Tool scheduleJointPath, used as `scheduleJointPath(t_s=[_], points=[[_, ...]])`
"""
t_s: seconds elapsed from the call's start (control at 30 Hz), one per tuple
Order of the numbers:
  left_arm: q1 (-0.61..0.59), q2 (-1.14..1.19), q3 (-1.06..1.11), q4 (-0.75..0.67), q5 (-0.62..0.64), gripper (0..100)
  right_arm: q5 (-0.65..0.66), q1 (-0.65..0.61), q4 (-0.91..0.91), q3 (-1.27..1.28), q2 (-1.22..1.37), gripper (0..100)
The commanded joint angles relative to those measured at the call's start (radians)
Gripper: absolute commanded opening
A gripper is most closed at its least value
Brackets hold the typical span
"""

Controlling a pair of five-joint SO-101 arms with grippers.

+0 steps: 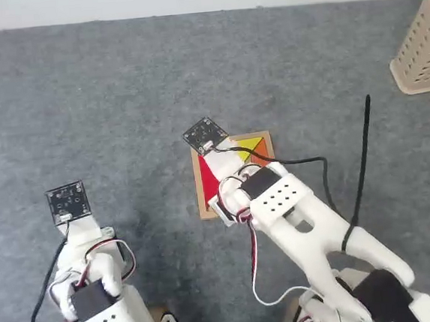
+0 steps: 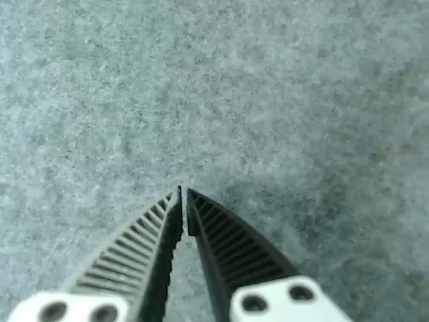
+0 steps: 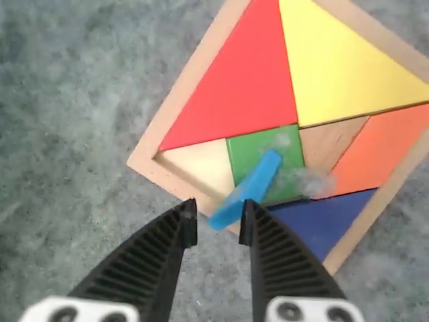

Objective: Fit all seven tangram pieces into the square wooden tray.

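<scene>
The square wooden tray lies on grey carpet under my right arm. In the right wrist view its rim frames a red triangle, a yellow triangle, an orange piece, a dark blue piece, a green square, a cream triangle and a bare wooden gap. A light blue piece rests tilted across the green square and the rim. Its near end sits between the fingertips of my right gripper, which is open. My left gripper is shut over bare carpet, at the lower left of the high view.
A beige perforated container stands at the far right edge. A black cable rises beside my right arm. Grey carpet stretches to the left and behind the tray.
</scene>
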Motion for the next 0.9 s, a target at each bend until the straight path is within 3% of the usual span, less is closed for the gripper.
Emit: scheduleJointPath(t_s=[0.0, 0.5, 0.87], points=[[0.002, -0.003, -0.008, 0.003, 0.009, 1, -0.006, 0.031, 0.018, -0.051, -0.001, 12.5], [0.002, -0.003, -0.008, 0.003, 0.009, 1, -0.006, 0.042, 0.030, -0.005, -0.154, 13.2], [0.002, -0.003, -0.008, 0.003, 0.009, 1, -0.006, 0.042, -0.007, -0.066, 0.059, 13.2]])
